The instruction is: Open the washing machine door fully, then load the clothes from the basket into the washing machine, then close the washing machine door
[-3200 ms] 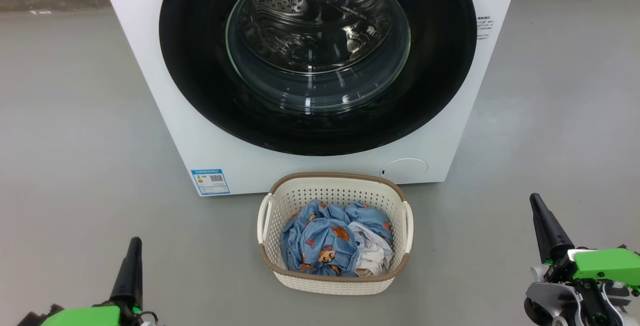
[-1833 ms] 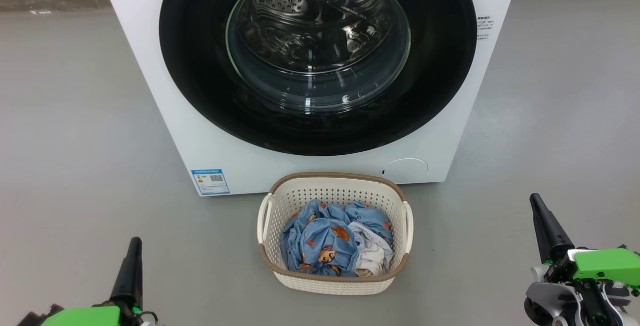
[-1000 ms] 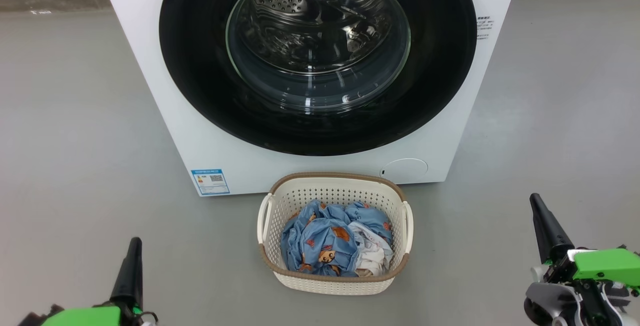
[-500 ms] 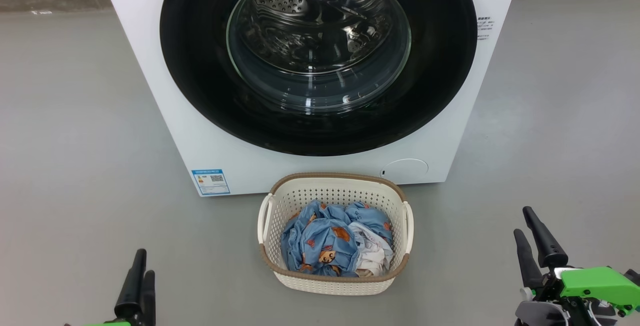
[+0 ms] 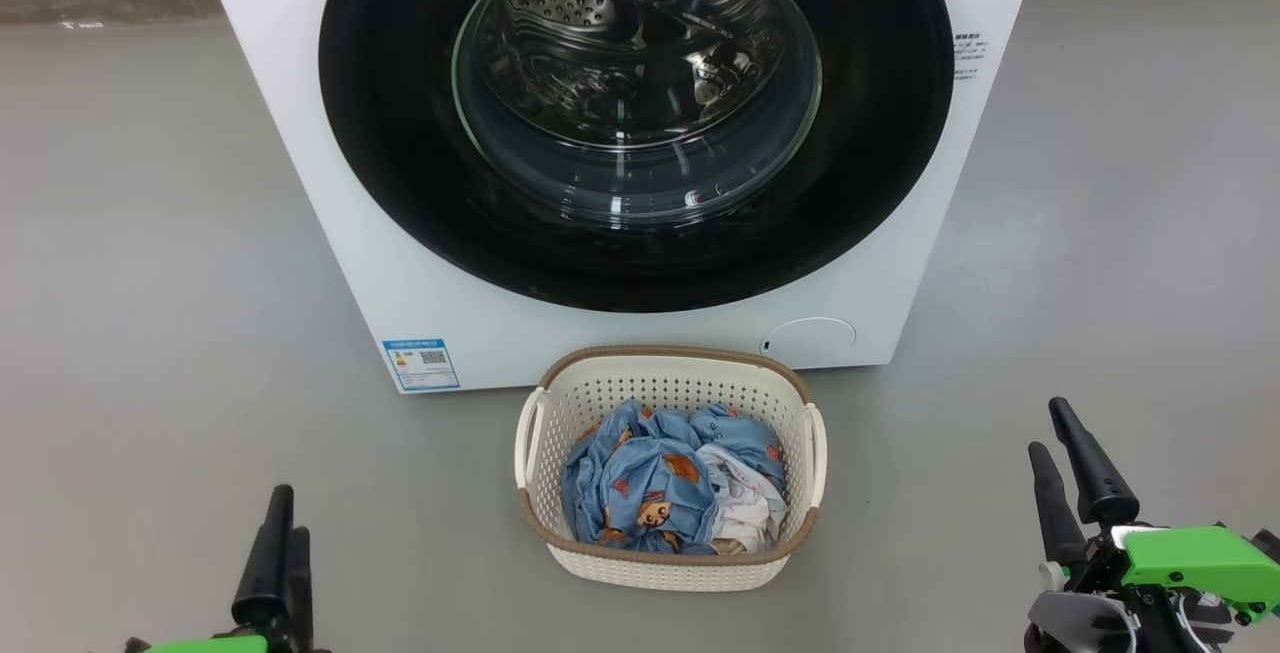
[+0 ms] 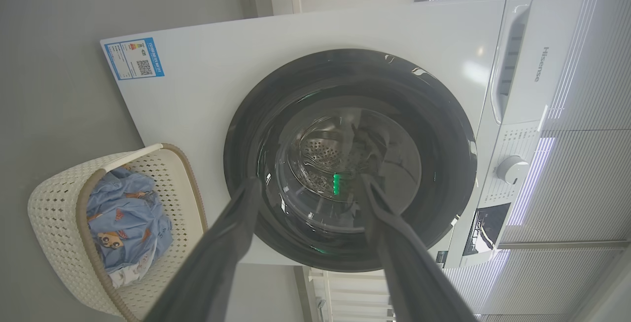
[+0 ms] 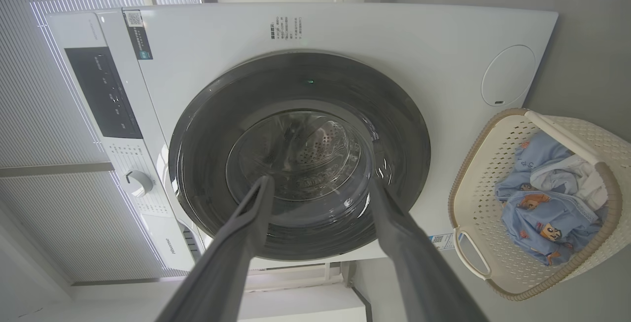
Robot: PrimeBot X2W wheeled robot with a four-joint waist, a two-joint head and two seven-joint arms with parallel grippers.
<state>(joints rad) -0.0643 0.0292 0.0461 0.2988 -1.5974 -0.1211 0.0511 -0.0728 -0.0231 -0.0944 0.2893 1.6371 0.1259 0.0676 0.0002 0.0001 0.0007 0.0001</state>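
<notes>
Lettering "Hisense" (image 6: 540, 64) on washing machine (image 6: 197, 90), blue QR sticker (image 6: 134, 58), perhaps energy label; left gripper (image 6: 310, 180), right gripper (image 7: 320, 180) spread.

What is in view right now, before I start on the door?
washing machine: one, white, straight ahead on the floor
washing machine door: one, glossy black with a clear glass centre, on the machine's front, shut
label sticker: one, blue, lower left corner of the machine's front
round flap: one, white, lower right of the machine's front
control knob: one, pale, on the machine's top panel
basket: one, cream with a brown rim, on the floor in front of the machine
clothes: at least two pieces, light blue bear print and white, in the basket
floor: grey, all around
left gripper: one, dark fingers, lower left, open, empty
right gripper: one, dark fingers, lower right, open, empty
</notes>
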